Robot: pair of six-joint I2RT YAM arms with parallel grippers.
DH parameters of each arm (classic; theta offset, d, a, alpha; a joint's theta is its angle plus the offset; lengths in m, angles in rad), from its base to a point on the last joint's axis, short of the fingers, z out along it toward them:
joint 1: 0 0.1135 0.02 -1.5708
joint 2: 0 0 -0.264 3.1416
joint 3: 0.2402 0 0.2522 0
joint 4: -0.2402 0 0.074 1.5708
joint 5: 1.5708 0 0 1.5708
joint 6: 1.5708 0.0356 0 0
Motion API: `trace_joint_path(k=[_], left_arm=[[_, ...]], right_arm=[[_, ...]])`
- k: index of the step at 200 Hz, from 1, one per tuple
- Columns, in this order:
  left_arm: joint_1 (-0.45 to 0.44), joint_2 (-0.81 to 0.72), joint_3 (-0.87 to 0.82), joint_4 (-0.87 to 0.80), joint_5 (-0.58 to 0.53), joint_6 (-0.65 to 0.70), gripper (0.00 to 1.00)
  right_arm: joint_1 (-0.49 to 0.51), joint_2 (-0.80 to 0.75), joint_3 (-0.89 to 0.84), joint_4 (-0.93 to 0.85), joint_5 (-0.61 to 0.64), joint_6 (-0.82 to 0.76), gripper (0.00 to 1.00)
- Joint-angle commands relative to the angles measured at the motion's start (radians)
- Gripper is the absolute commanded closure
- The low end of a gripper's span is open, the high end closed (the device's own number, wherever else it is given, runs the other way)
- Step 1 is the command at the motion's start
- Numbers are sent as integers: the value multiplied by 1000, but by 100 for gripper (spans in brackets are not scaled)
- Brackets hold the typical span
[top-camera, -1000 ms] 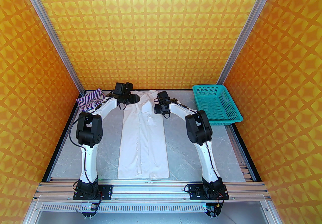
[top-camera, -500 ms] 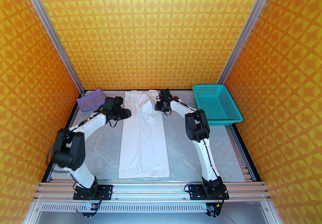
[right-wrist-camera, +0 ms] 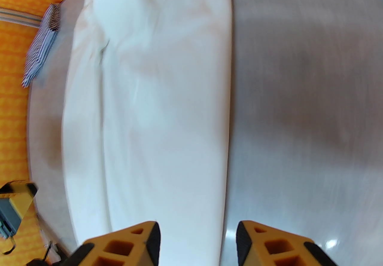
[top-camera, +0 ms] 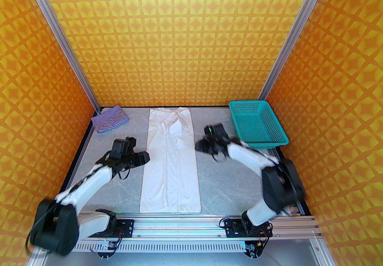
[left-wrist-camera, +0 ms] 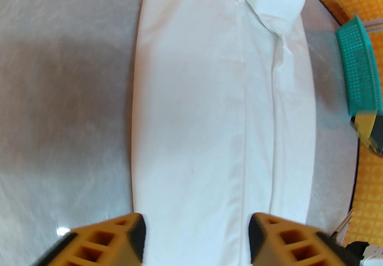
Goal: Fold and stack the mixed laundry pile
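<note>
Teal basket point(top-camera: 266, 144) sits far-right on grey table point(top-camera: 227, 181).

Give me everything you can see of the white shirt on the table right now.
The white shirt lies flat on the grey table, folded lengthwise into a long narrow strip of thin, creased fabric. Its collar points to the far wall; the straight hem sits by the near edge. The left tool and right tool hang open at its side edges, gripping nothing.
</note>
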Motion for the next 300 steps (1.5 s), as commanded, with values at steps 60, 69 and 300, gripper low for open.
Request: trace_joint_path(k=[60,69,300], left_arm=[[-39,-120,-95,-264,20,-108,31],[-51,-118,-99,-282,22,-113,32],[-384,-195,-261,-409,28,-479,36]], right_arm=[[41,-361,-343,-74,-6,174,47],[67,-393,-346,-123,13,181,47],[613,-371,-493,-55,-73,544,51]])
